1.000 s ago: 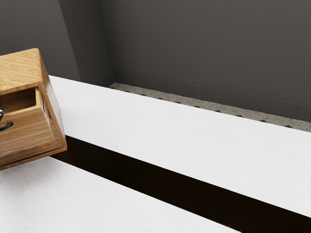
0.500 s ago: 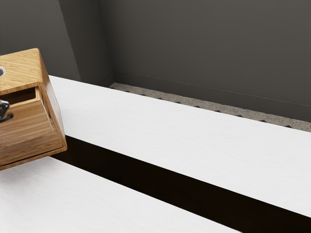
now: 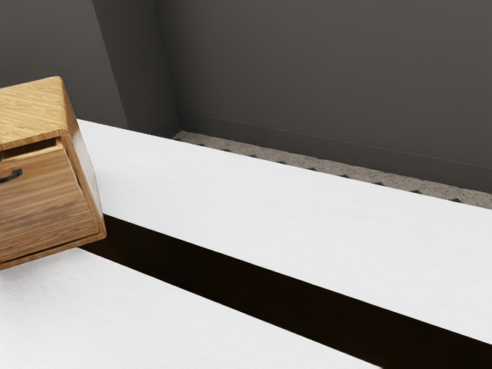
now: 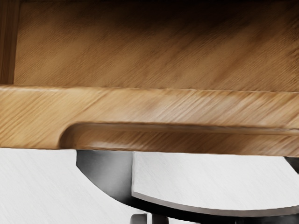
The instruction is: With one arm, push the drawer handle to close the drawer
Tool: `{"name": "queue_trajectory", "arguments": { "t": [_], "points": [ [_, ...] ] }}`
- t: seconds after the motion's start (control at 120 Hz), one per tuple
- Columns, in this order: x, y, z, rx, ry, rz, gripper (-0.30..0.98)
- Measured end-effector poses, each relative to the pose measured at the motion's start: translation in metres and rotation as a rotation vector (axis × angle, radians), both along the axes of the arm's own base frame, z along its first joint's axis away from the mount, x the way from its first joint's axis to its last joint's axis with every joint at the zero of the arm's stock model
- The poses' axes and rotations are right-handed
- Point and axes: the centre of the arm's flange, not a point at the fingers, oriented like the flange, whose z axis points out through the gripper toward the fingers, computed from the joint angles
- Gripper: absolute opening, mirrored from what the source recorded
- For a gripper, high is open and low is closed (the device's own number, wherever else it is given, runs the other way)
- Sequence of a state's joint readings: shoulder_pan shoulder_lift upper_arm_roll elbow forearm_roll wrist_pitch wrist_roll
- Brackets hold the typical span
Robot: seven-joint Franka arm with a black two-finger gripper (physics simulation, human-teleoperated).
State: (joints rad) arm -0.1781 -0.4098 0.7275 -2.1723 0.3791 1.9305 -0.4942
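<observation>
At the exterior view's left edge, a dark bit of my gripper (image 3: 1,156) shows beside the black handle (image 3: 11,176) of the wooden drawer (image 3: 42,204). A narrow dark gap remains above the drawer's front, so it stands slightly out of its cabinet (image 3: 34,111). From the wrist camera, the gripper (image 4: 149,219) has its two fingertips nearly together, with nothing visible between them. They are next to the curved handle (image 4: 105,175); contact is unclear. Beyond it lie the front's top rim (image 4: 154,105) and the drawer's inside (image 4: 140,51).
The white tabletop (image 3: 254,192) extends from the cabinet toward the exterior view's right. A dark strip (image 3: 254,277) separates it from another white surface (image 3: 100,307) nearer the camera. Dark grey walls (image 3: 330,69) stand behind.
The drawer has slid inward and the gap above its front has narrowed. My gripper came into fuller view at the handle, then moved back toward the exterior view's left edge.
</observation>
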Motion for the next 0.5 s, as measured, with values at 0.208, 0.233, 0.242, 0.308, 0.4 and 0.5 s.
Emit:
{"name": "queue_trajectory", "arguments": {
  "t": [0.208, 0.233, 0.242, 0.308, 0.4, 0.5],
  "points": [
    [0.017, 0.003, -0.004, -0.013, -0.003, -0.03, -0.1],
    [0.018, 0.006, -0.006, -0.017, -0.002, -0.03, -0.1],
    [0.018, 0.007, -0.006, -0.018, -0.002, -0.03, -0.1],
    [0.021, 0.012, -0.007, -0.016, -0.004, -0.034, -0.1],
    [0.028, 0.018, -0.008, -0.018, -0.007, -0.042, -0.1],
    [0.033, 0.02, -0.004, -0.01, -0.014, -0.049, -0.1]
  ]
}}
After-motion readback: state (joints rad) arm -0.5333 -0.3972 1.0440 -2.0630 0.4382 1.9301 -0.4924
